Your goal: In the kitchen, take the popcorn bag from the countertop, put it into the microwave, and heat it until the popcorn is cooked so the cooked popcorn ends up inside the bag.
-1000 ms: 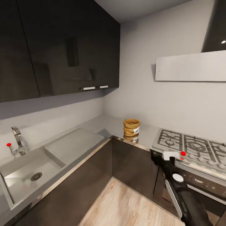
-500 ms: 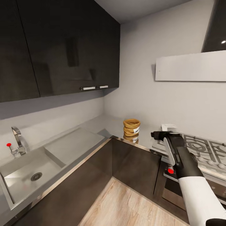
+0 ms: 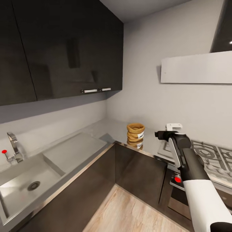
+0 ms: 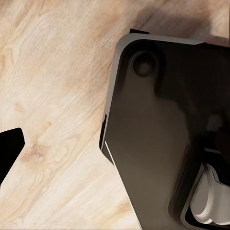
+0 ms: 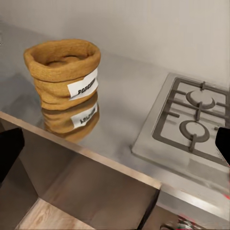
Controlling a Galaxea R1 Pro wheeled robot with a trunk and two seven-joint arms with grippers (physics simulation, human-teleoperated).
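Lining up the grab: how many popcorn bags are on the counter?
1. The popcorn bag stands upright on the steel countertop in the corner, left of the gas hob. The shape beneath it is only its reflection.

popcorn bag [image 5: 62,74]: one white label tag [image 5: 82,85] on its side below the rolled rim, dark printed word, blurred, not readable with certainty. its mirror image [image 5: 82,116] shows in the countertop [image 5: 120,129] reflection, equally unreadable. in the head view the tag [image 3: 140,135] is too small to read. no other text, numbers or brand marks legible.
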